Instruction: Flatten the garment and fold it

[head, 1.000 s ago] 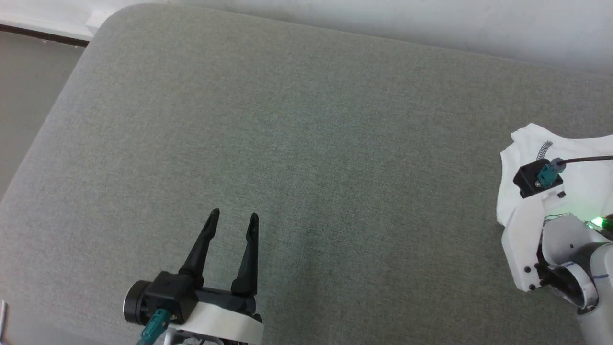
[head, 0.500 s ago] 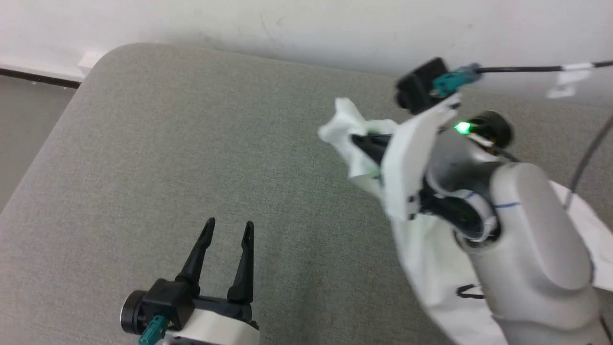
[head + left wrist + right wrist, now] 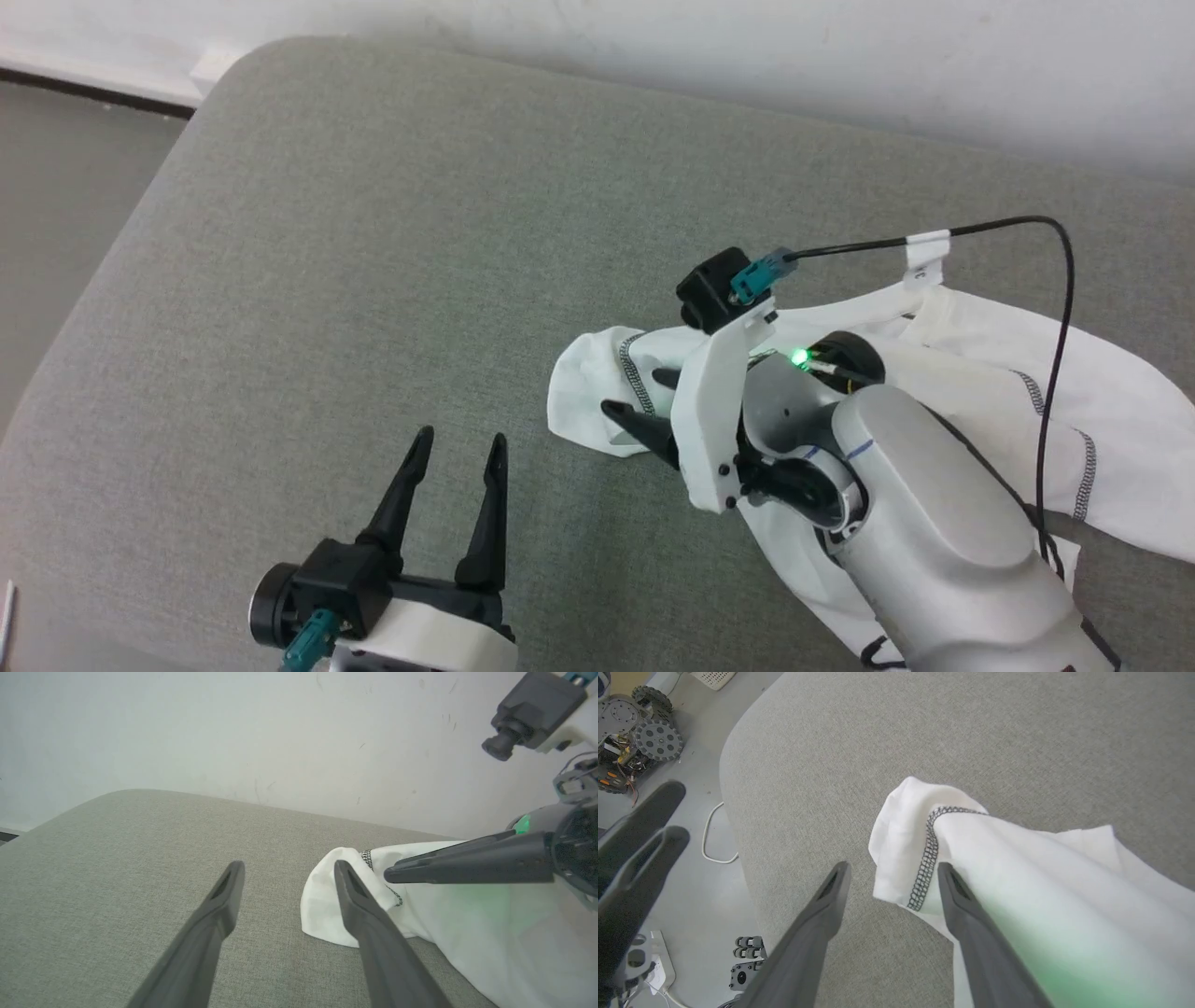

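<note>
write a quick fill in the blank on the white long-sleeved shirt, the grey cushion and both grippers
1. The white long-sleeved shirt lies on the robot's ____ side of the grey fabric cushion.
2. The right gripper by its bunched end is ____.
3. A ____ light glows behind the right gripper.
4. The left gripper holds ____.
Missing words: right; open; green; nothing.

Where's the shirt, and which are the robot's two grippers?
shirt (image 3: 583,397), head view, its bunched white end.
left gripper (image 3: 461,435), head view, midway between its fingertips.
right gripper (image 3: 633,392), head view, midway between its fingertips.
</note>
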